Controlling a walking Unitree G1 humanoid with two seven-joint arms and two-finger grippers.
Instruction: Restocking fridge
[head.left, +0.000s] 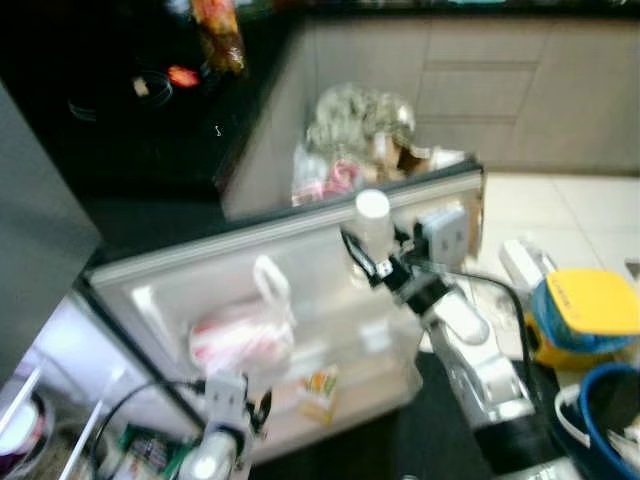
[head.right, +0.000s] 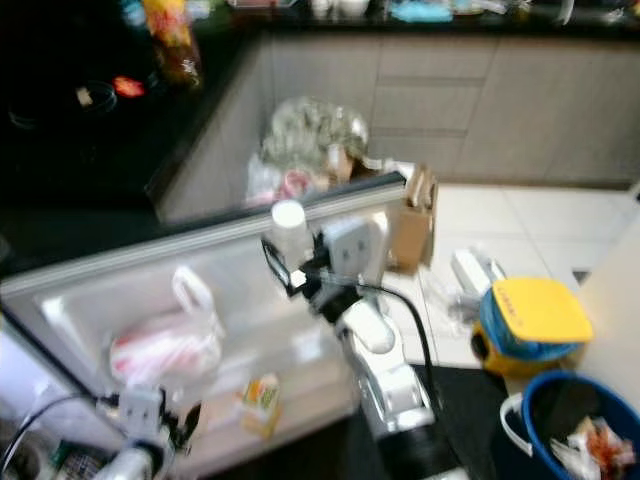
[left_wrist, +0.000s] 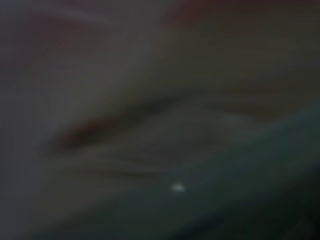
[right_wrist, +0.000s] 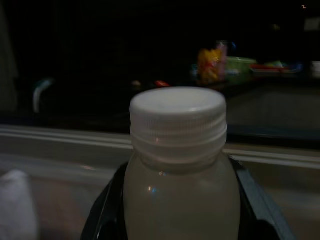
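Note:
My right gripper is shut on a pale bottle with a white cap, holding it upright against the inner side of the open fridge door. The right wrist view shows the bottle close up, a black finger on each side of it. In the door shelf lie a white bag with red print and a small carton. My left gripper hangs low near the door's bottom shelf; the left wrist view is a dark blur.
Behind the door top a bulging plastic bag and a brown cardboard box stand by the grey cabinets. On the tiled floor at right sit a yellow-lidded container and a blue bucket. Dark counter at left.

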